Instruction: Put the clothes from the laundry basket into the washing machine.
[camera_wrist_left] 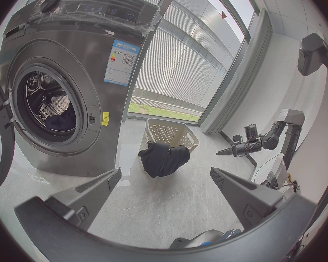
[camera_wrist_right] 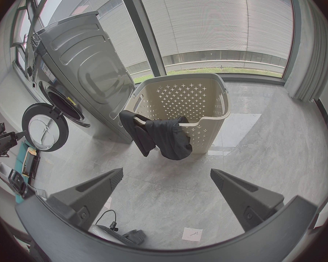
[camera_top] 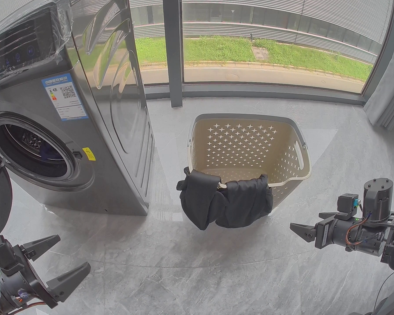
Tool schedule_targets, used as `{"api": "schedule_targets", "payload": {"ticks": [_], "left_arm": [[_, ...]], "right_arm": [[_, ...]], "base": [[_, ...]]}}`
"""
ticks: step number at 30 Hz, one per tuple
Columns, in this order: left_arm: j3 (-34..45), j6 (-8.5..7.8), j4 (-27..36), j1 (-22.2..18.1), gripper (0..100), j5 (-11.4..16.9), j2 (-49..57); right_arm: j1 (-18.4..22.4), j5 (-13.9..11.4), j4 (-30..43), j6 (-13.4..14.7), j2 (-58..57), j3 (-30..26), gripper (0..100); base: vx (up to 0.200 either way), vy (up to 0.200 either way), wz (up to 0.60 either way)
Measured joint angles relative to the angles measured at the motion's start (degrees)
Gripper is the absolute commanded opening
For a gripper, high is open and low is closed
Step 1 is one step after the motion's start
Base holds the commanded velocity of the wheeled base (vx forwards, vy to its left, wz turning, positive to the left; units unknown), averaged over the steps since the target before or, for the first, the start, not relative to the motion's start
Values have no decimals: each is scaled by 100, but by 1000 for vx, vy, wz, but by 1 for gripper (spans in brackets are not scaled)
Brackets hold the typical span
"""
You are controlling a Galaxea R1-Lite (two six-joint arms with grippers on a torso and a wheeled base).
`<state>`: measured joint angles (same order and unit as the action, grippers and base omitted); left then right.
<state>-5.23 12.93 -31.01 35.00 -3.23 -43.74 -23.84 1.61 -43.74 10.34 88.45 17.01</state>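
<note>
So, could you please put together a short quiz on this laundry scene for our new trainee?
1. True or false: the washing machine has its door swung open.
2. Where is the dark garment? A) flat on the floor; B) draped over the near rim of the laundry basket; C) on top of the washing machine.
3. In one word, are the left tool and the right tool open or shut?

Key: 1 true; 2 B; 3 open, with nothing held in either.
</note>
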Motion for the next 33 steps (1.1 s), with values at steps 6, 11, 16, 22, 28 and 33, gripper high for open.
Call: {"api": "schedule_targets", "payload": {"ticks": [6,11,16,22,28,33], "left_arm": [[6,23,-32,-2,100,0,0],[6,72,-46,-2,100,1,6],[-2,83,-49,-2,100,0,22],[-4,85,-40,-2,100,0,37],[2,78,-13,2,100,4,46],[5,94,6,0,100,6,48]], "right_arm": [[-10,-5,0,-2,74,-17,100],[-126,-2,-44,96,219,29,100],[-330,6,-295,343,547,187,100],[-482,16,-638,406,1102,460,100],[-672,13,-1002,439,1686,739,100],[-729,16,-1284,444,2078,848,100]], "base": [[0,-200,0],[0,-40,0],[0,0,0],[100,0,0],[100,0,0],[0,0,0]]}}
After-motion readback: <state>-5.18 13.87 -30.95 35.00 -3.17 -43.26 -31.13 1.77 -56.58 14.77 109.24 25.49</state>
